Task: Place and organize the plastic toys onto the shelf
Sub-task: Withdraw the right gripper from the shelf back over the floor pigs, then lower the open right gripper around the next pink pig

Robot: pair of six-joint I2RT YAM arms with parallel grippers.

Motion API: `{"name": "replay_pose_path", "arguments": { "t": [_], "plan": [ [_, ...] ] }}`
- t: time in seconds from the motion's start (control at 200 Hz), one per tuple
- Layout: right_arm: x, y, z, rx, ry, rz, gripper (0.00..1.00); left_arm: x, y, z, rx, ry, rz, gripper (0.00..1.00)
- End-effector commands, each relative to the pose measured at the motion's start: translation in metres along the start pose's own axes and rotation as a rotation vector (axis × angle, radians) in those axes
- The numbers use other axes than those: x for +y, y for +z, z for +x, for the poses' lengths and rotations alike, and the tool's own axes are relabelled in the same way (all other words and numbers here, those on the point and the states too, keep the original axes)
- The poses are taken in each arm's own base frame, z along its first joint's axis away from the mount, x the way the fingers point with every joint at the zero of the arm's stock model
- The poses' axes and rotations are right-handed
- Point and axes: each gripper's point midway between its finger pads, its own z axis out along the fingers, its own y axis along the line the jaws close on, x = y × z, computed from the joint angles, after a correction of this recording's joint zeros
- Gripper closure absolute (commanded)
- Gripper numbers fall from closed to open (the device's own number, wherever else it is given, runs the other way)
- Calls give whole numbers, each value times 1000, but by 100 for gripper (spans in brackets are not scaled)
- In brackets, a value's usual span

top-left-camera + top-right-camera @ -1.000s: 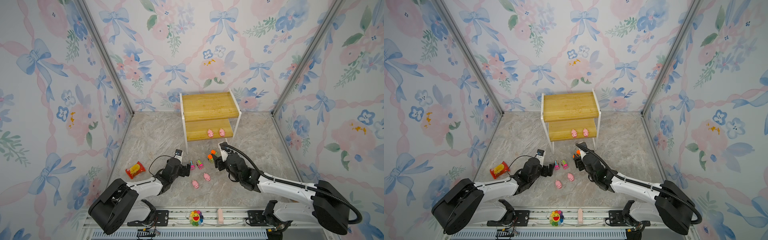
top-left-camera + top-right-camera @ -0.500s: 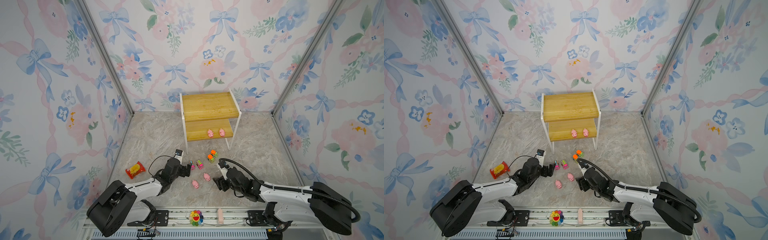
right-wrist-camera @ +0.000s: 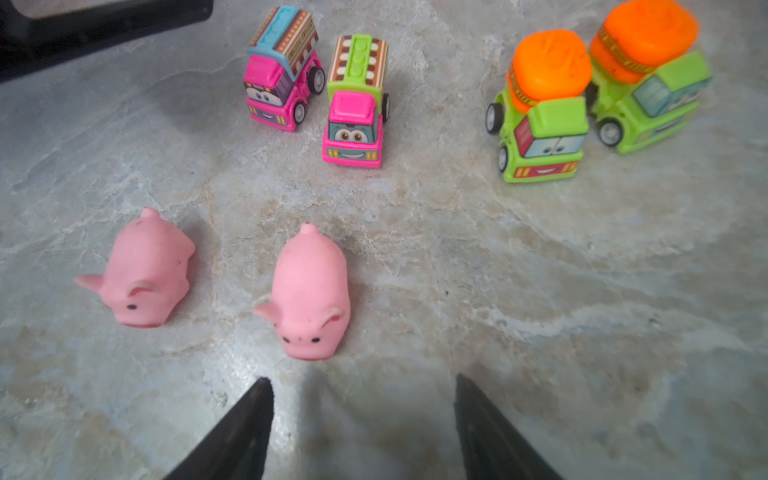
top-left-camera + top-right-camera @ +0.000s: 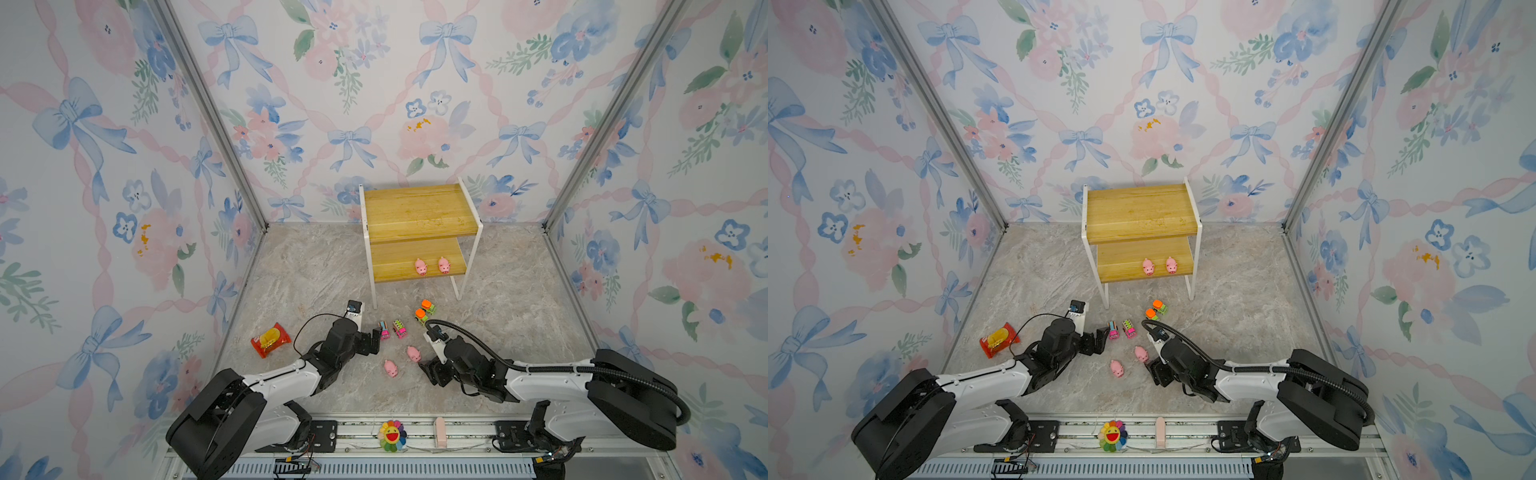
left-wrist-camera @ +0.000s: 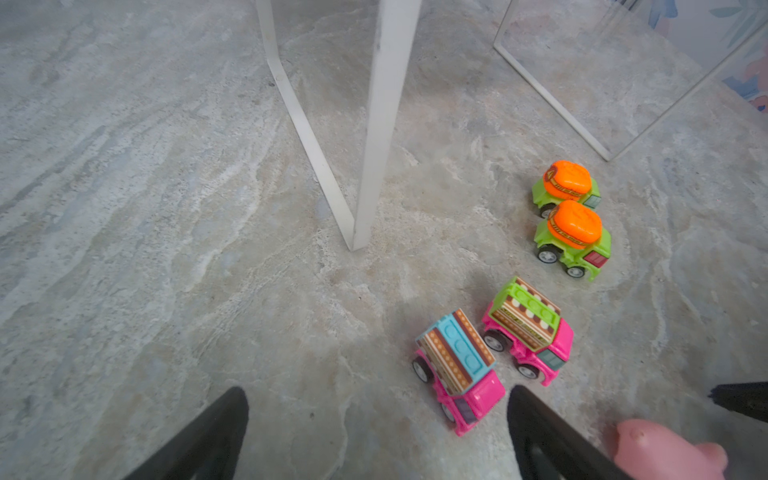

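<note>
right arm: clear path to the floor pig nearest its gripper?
Probably yes. The right gripper is open, the pink pig lies on bare tabletop just ahead of its fingertips, nothing is between them, and the other pig sits apart to one side.
</note>
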Motion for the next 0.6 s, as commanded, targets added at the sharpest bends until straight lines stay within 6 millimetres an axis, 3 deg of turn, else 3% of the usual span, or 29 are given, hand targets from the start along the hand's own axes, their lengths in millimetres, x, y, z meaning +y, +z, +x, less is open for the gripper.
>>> {"name": "replay_pose_path", "arguments": {
  "t": [0.0, 0.355, 0.595],
  "plan": [
    [16, 7, -15, -45, -25, -43, 30, 3, -1, 6, 17, -17, -10, 2],
    [11, 35, 2, -24, -15, -17, 31, 5, -1, 7, 20, -14, -21, 2],
    [6, 31, 13, -17, 0, -10, 32, 6, -1, 6, 19, -17, -23, 2]
  ]
}}
